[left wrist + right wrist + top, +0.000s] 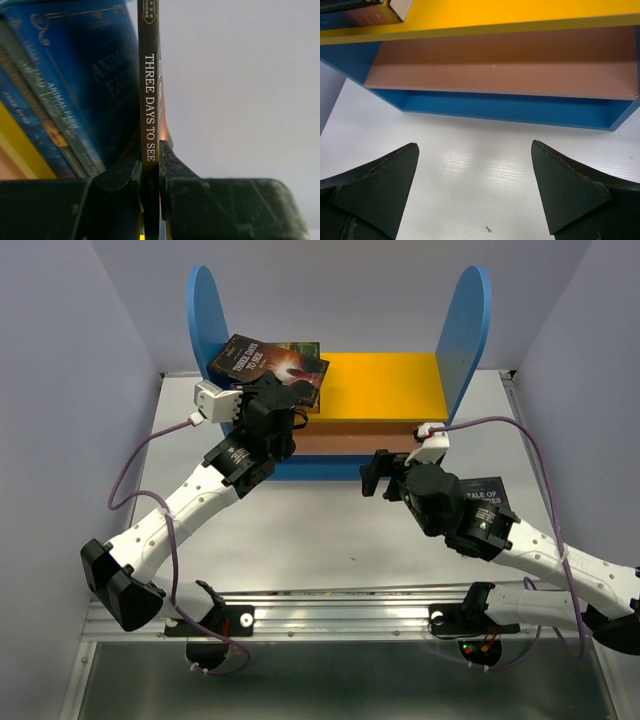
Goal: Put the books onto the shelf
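Observation:
The shelf (385,385) stands at the back of the table, with blue side panels and a yellow top board. My left gripper (287,392) is shut on a dark book (262,360), spine reading "Three Days to See" (150,75), and holds it tilted over the left end of the top board. Beneath it lie other books (314,390), whose blue and grey spines (55,105) fill the left of the left wrist view. In that view my left gripper (151,150) pinches the spine's lower end. My right gripper (372,475) (475,150) hangs open over the table, facing the shelf's lower board (495,75).
Another dark book (492,502), with "Tale of" on its cover, lies flat on the table under my right arm. The stack's corner (355,15) shows at the top left of the right wrist view. Grey walls close in on both sides.

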Controlling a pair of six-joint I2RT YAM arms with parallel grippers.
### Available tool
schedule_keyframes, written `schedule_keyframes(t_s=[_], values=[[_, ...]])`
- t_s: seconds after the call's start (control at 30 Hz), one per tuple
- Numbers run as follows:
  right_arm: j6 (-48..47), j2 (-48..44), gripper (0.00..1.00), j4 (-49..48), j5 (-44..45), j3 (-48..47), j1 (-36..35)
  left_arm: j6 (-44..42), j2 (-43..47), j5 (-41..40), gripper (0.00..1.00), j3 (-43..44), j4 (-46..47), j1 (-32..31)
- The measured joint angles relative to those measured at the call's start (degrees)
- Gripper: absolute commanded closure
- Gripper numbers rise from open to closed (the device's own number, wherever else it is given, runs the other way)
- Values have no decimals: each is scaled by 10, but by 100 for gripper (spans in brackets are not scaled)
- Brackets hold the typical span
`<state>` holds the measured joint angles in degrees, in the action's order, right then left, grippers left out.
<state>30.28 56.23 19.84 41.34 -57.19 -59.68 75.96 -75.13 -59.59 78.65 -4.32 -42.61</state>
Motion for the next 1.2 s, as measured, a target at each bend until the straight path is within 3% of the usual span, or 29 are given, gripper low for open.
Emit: schedule_keyframes(t_s=[0.03,0.1,0.3,0.47,0.6,0.93,1.2], values=[[-4,4,0,2,5,-5,0,19,-7,-12,71,2,-20,-3],[-12,17,0,4,23,-23,0,44,-18,-24,43,11,-55,-4],[-40,101,0,3,30,-107,13,90,-33,-21,12,37,-90,-4],[-69,173,0,9,-24,-181,86,94,-8,5,1,27,-88,-4],[-98,236,0,7,-66,-260,139,66,27,39,1,-3,-83,-4],[-153,352,0,7,-164,-390,192,-27,51,140,1,-32,-59,-4],[-180,415,0,11,-183,-455,196,-64,59,203,1,-49,-31,-4]])
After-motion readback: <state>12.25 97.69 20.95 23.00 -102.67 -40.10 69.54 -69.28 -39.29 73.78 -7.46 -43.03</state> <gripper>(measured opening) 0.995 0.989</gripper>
